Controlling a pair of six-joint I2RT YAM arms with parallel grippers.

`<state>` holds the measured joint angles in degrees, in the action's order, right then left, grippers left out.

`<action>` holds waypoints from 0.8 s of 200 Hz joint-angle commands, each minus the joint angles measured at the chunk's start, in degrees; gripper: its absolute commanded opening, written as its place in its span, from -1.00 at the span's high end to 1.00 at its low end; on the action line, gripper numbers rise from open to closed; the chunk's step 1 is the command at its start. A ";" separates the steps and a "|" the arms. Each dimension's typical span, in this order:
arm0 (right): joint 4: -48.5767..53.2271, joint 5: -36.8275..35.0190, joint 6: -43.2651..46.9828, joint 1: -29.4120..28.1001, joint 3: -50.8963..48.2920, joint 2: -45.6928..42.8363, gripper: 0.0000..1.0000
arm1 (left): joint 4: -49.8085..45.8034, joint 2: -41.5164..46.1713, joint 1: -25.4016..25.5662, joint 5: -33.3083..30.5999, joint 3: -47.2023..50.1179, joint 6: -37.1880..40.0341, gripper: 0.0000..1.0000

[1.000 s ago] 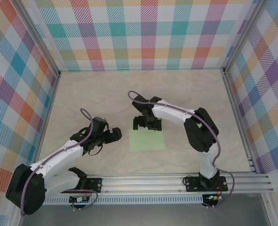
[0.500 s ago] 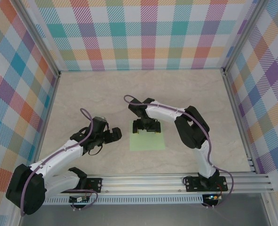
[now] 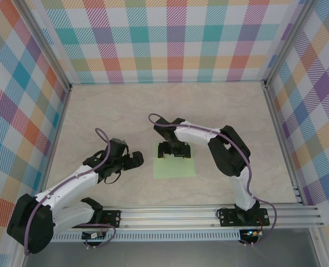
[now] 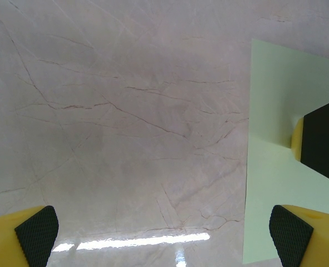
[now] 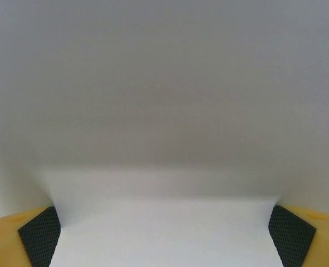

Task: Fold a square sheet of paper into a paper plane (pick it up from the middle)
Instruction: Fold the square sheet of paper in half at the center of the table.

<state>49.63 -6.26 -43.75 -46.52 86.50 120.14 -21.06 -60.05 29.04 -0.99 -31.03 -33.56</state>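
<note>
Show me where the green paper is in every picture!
Top external: square sheet of paper near the middle, between the arms.
Left wrist: along the right edge.
Right wrist: probably the pale surface between the fingers; too close to tell.
Shared landmark: the right gripper at its far edge, its finger showing in left wrist.

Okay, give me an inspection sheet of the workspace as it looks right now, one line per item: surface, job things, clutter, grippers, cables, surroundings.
Surface: pale marbled table, glare patch in the left wrist view.
Job's things: square sheet of paper, pale green, lying on the table between the arms, square outline, no plane shape yet.
Clutter: nothing seen.
Grippers: left gripper open, beside the sheet's left edge, holding nothing; right gripper open, down at the sheet's far edge, nothing clamped.
Cables: a purple cable runs along each arm, none lying on the sheet.
Surroundings: plaid walls on three sides, aluminium rail at the near edge.
</note>
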 commanded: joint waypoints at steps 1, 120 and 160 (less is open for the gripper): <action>-0.15 2.59 -1.52 -0.32 -5.20 6.18 -0.93 | -1.97 0.54 -0.77 -0.74 -1.76 0.76 -1.00; 2.75 -0.11 -0.04 -0.41 -1.85 4.97 -0.54 | -2.33 0.75 -0.74 -0.69 -1.67 0.49 -1.00; 4.14 -0.85 0.85 -0.41 0.14 3.84 -0.53 | -2.47 0.78 -0.80 -0.74 -1.93 0.67 -1.00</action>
<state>51.05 -7.07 -43.92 -46.57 87.66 120.29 -22.39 -60.03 29.04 -1.13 -31.03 -33.56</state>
